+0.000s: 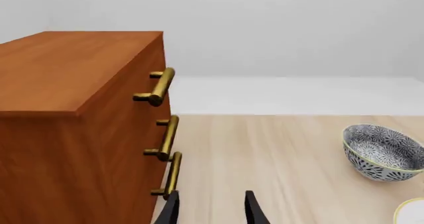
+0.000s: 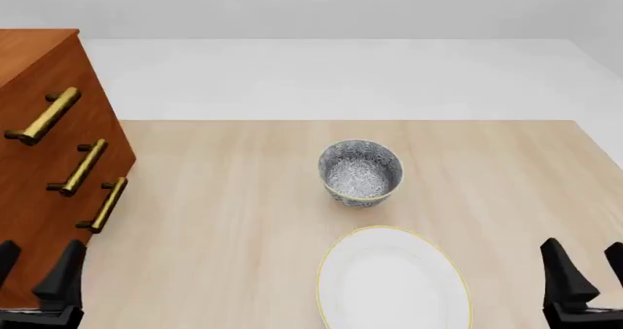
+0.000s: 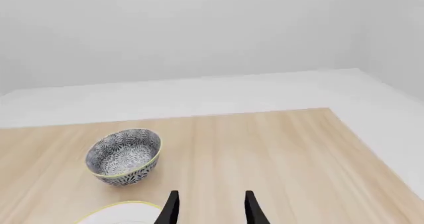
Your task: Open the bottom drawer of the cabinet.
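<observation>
**Both jaws open and empty, bottom drawer shut at the left edge**

The left gripper (image 2: 37, 271) sits at the lower left corner of the front view, its two dark jaws spread apart with nothing between them, just in front of the cabinet's lower corner. In the left wrist view its fingertips (image 1: 171, 206) frame a bare strip of table, the near one close by the lowest handle, though whether they touch cannot be told. The right gripper (image 2: 582, 267) sits at the lower right corner of the front view, jaws likewise parted and holding nothing, above bare wood.

The cabinet (image 2: 29, 59) fills the left edge of the front view, reddish-brown, its front turned toward the middle of the table (image 2: 224, 198). Three brass bar handles run down that front. The bottom drawer (image 2: 73, 230) is the lowest, and its handle (image 2: 103, 205) lies near the left gripper; the front looks flush with the two above.

A patterned blue-and-white bowl (image 2: 360, 171) stands at the centre of the front view, well apart from the cabinet. A white plate (image 2: 393, 281) with a thin yellow rim lies just below it, at the bottom centre.
</observation>
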### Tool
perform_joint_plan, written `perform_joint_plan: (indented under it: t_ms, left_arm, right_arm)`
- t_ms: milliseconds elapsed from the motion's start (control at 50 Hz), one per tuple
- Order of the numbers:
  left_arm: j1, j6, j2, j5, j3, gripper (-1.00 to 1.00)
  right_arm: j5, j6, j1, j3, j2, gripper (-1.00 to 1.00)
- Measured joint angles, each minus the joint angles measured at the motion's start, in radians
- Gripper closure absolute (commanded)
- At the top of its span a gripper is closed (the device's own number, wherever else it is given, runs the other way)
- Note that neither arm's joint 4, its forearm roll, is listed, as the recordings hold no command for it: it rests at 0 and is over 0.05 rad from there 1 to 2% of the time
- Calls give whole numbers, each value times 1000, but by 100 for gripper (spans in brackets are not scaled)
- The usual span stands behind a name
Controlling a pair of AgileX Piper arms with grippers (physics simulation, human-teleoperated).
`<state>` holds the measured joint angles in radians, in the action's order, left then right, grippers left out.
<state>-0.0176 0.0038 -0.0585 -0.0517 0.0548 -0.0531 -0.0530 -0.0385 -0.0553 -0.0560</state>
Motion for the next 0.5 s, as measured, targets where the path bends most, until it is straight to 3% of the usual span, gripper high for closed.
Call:
perform_joint_plan:
  t_ms: [260,500]
  left_arm:
    - [3,53,0,80,-37,-100]
    - [30,172,-74,155,-48,-100]
  right_arm:
    - [40,35,34,36,35,-100]
    - [48,40,46,45,47,-100]
